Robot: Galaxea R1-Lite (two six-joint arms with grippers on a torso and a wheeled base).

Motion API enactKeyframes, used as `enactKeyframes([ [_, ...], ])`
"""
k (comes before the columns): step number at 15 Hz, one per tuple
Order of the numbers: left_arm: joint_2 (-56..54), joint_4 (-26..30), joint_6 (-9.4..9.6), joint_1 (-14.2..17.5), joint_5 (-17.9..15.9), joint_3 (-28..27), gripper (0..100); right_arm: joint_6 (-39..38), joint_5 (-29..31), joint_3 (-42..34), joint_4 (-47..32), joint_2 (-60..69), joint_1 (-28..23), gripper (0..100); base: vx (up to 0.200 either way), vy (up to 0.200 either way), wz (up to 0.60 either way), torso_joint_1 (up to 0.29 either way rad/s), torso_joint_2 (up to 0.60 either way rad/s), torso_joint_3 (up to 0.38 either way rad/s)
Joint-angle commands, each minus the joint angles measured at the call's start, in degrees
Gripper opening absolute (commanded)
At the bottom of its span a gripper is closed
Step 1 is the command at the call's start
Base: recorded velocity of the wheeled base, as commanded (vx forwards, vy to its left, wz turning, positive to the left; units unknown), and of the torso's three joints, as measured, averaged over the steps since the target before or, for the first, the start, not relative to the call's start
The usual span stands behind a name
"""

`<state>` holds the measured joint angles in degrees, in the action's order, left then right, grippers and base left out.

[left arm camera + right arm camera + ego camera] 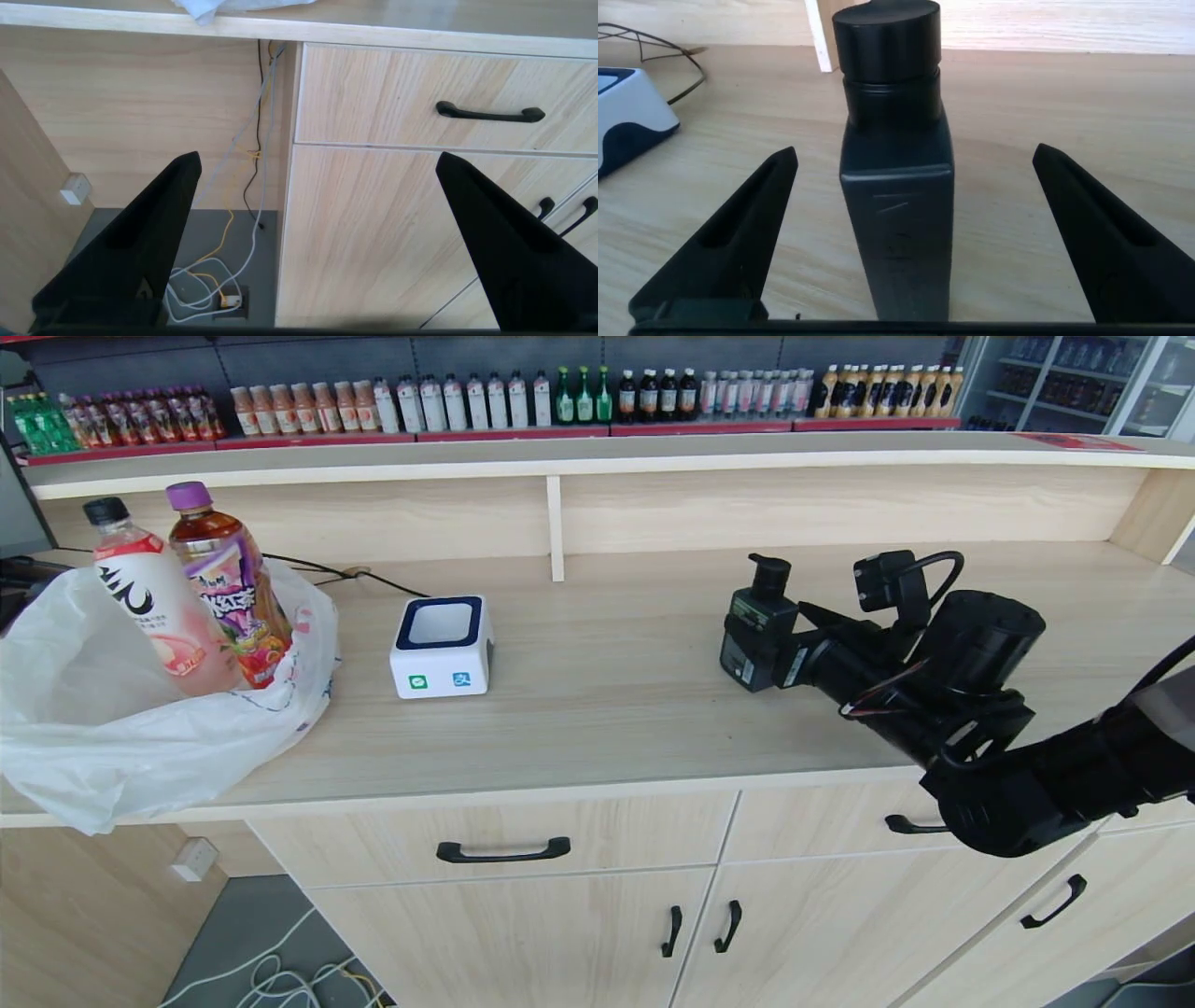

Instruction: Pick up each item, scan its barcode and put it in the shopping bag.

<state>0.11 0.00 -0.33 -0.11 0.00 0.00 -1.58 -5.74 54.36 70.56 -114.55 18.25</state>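
Right tool (915, 154) wide — black bottle (896, 233) upright between fingers (738, 243); left tool (318, 159) wide too.

Light bright, even, diffuse | shadows soft, faint right of scanner (441, 647) on counter (635, 700) | mild sheen on shopping bag (112, 728) | counter edges bow, head view
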Motion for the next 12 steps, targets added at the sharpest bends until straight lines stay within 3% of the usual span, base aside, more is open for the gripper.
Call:
enactKeyframes([
  [1,-0.02,0.00,-0.02,0.02,0.00,0.00,100,0.00,-0.32,0.22,0.10,-1.11,-0.32,100,0.000,0.000,0.00,0.000,0.00,0.000],
  [12,-0.02,0.00,-0.02,0.02,0.00,0.00,100,-0.09,-1.03,4.27,0.02,-4.19,-0.32,100,0.000,0.000,0.00,0.000,0.00,0.000],
])
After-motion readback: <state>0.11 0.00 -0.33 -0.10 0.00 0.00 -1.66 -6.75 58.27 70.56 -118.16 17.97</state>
